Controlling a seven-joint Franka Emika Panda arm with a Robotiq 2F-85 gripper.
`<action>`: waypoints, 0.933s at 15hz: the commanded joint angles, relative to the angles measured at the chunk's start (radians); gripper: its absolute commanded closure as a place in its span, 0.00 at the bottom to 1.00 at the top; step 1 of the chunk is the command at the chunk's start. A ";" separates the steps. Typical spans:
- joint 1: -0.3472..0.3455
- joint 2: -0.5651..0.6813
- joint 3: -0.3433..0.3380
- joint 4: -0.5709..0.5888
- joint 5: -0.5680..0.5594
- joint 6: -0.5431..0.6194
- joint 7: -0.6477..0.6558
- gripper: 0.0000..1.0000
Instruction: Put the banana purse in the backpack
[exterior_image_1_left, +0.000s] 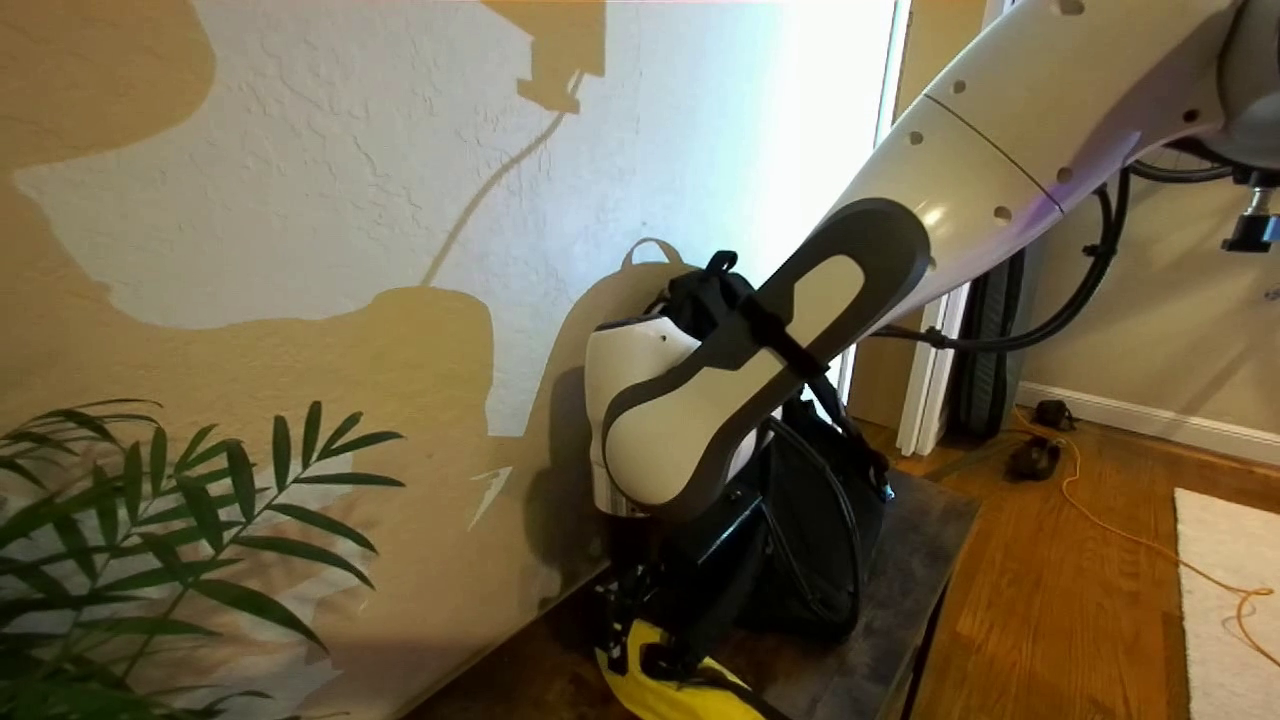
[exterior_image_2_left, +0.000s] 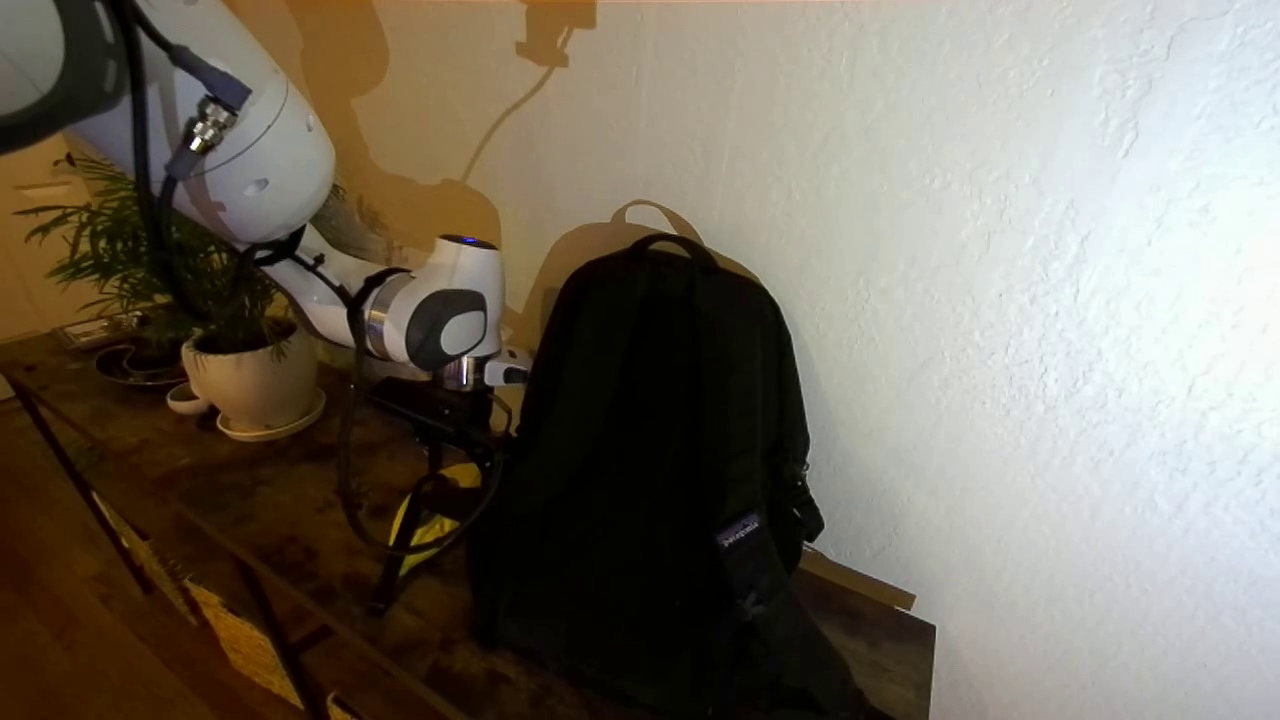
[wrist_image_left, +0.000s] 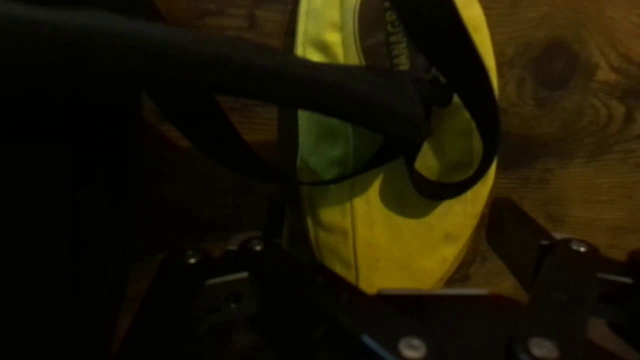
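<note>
Banana purse (wrist_image_left: 410, 250), bright yellow, its dark lettered patch (wrist_image_left: 372, 40) partly covered, lies on the wooden tabletop (wrist_image_left: 575, 165) just beside the foot of the black backpack (exterior_image_2_left: 650, 470). Over one end of it is the Robotiq gripper (wrist_image_left: 395, 225), its fingers (wrist_image_left: 515, 240) spread apart, one to each side of the cloth. No pinch shows, though whether either finger brushes the purse cannot be told. This tapering end seems a sensible place to grasp, being narrow enough for the jaws, while the middle is cluttered: a black strap (wrist_image_left: 300, 82), apparently the backpack's own, crosses it, with a webbing loop (wrist_image_left: 489, 120) at its end. Catching that strap could drag the backpack during a lift, so a hold well clear of it looks safer.

Above, the Panda arm (exterior_image_1_left: 980, 170) bends so that its wrist (exterior_image_2_left: 465, 330) points down, presumably because the purse lies low and the backpack leaves little room alongside. The backpack itself stands upright, handle (exterior_image_2_left: 665, 238) up, a strap label (exterior_image_2_left: 740, 530) seeming to read Patagonia, near the wall (exterior_image_2_left: 1000, 250), which probably serves to steady it for loading; whether its mouth is unzipped cannot be seen. Farther along the tabletop, a potted plant (exterior_image_2_left: 250, 385) with slender leaves stands well apart from the gripper.
</note>
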 joint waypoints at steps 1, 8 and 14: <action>0.001 -0.037 0.003 -0.061 0.018 -0.024 0.013 0.00; -0.009 -0.025 0.018 -0.068 0.026 -0.005 -0.010 0.00; -0.018 -0.003 0.028 -0.048 0.032 0.008 -0.030 0.00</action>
